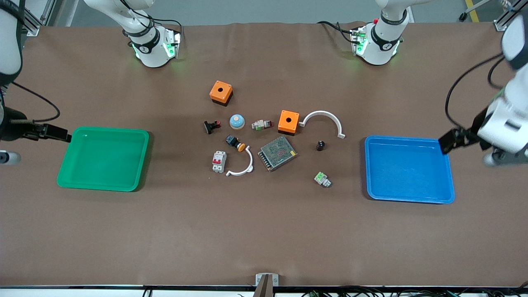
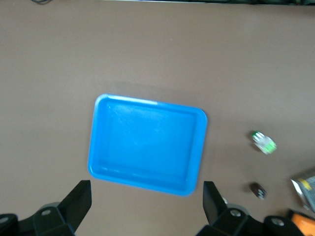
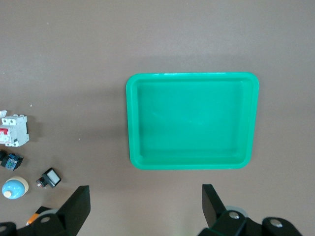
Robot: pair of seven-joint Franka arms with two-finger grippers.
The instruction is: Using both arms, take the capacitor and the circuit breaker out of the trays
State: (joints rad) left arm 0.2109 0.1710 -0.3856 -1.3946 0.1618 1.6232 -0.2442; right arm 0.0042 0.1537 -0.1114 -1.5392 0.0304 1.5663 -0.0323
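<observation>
While both claws gape wide, the left claw [image 2: 147, 204] hangs by the blue tray [image 2: 101, 147], the right claw [image 3: 146, 206] by the green tray [image 3: 132, 123]; capacitor [image 1: 320, 145] and breaker [image 1: 219, 161] lie on the worktop [image 1: 264, 231] between the trays

Brown matte table covering [image 1: 264, 231] spanning the whole surface, creasing faintly at twelve o'clock. Grey floor strip [image 1: 264, 10] showing above it. Yellow floor line [image 1: 471, 10] running at one o'clock. Aluminium frame rail [image 1: 31, 20] standing at eleven o'clock.
</observation>
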